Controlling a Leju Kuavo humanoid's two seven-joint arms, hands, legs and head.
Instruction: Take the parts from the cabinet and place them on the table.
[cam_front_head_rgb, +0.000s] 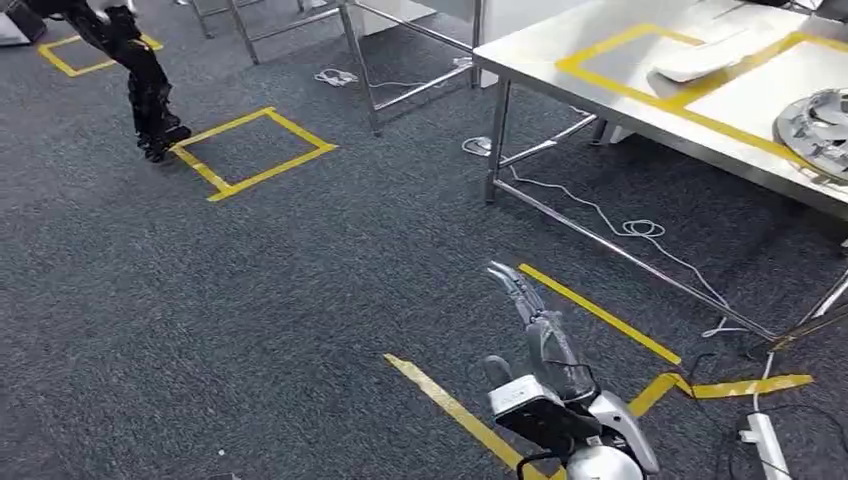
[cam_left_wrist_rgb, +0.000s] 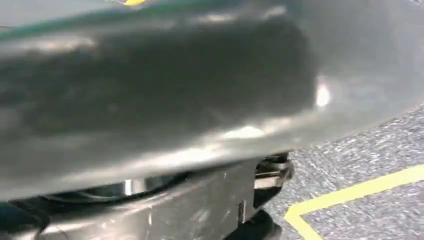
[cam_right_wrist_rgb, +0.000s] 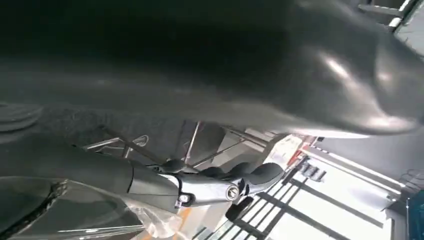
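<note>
Head view first: right hand (cam_front_head_rgb: 535, 325) hangs low over the grey carpet (cam_front_head_rgb: 300, 280), short of the table (cam_front_head_rgb: 540, 55), fingers stretched out straight and a little apart, nothing in them. Two parts already on the table: a white moulded part (cam_front_head_rgb: 700, 60) inside the yellow tape outline, and a silver ribbed part (cam_front_head_rgb: 815, 125) toward the table's near edge, cut off by the frame. Left wrist view shows a broad, blurred grey surface (cam_left_wrist_rgb: 200, 85) pressed close to the lens, over carpet with a yellow tape corner. Cannot tell what it is, nor how the left hand's fingers lie. Risks as I judge them: white cable (cam_front_head_rgb: 640, 228) loops across the floor under the table and a power strip (cam_front_head_rgb: 765, 440) lies just off the table's near corner, so a foot catching either while walking is the likeliest trouble. The low-hanging right hand could clip a table leg (cam_front_head_rgb: 497, 140) on a turn. If that grey surface is a carried part, a jolt might loosen it. Writing: none readable. A red-and-white label (cam_right_wrist_rgb: 286, 149) beyond the table's legs in the right wrist view is too blurred.
</note>
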